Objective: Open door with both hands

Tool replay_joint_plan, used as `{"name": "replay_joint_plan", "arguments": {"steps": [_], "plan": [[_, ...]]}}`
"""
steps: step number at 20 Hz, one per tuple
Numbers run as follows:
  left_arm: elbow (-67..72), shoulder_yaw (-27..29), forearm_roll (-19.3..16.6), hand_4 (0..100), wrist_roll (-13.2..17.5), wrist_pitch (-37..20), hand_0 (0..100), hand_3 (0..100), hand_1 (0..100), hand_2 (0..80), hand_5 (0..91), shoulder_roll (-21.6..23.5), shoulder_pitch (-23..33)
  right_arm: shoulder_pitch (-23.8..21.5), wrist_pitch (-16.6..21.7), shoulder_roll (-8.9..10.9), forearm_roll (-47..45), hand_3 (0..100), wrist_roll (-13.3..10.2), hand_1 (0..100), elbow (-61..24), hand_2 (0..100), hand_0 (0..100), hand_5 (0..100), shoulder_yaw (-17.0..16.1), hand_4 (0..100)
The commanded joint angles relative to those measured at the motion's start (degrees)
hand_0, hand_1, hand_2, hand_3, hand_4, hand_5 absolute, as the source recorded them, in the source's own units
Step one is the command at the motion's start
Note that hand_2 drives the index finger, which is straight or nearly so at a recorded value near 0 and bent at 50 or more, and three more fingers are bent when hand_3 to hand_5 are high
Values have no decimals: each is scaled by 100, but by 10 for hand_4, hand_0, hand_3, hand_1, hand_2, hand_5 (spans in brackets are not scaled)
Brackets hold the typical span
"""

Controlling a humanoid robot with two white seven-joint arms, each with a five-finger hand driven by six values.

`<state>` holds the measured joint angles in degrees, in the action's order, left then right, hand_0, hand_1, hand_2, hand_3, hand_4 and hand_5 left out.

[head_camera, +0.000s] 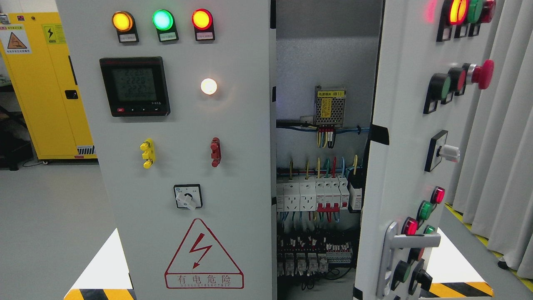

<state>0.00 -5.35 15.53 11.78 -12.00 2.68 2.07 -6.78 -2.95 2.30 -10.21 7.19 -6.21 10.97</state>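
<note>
Right door (399, 166): swung outward, its edge toward me, a wide gap showing the cabinet interior (318, 200)
Left door (175, 146): closed, flat on to my view
Door handle (410, 246): silver lever low on the right door, nothing touching it
Interior: power supply (330, 107) above, rows of breakers (318, 193) below
Room: grey floor (46, 216), yellow cabinet (46, 83) far left, grey curtain (499, 146) right
My hands: neither in view, so I cannot tell my fingers' state
</note>
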Motion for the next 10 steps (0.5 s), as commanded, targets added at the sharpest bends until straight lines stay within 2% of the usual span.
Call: {"name": "replay_joint_plan", "arguments": {"steps": [1, 7, 10], "plan": [[123, -18, -15, 0, -9, 48, 0, 0, 0, 0, 0, 39, -14, -8, -4, -2, 2, 0, 430, 122, -11, 0, 202, 0, 2, 0], [97, -18, -77, 0, -9, 14, 0, 0, 0, 0, 0, 74, -40, -16, 5, 7, 2, 0, 1125, 122, -12, 0, 202, 0, -7, 0], [-340, -10, -68, 0, -1, -162, 0, 0, 0, 0, 0, 197, -128, -16, 5, -2, 2, 0, 1258, 122, -11, 0, 201, 0, -7, 0]]}}
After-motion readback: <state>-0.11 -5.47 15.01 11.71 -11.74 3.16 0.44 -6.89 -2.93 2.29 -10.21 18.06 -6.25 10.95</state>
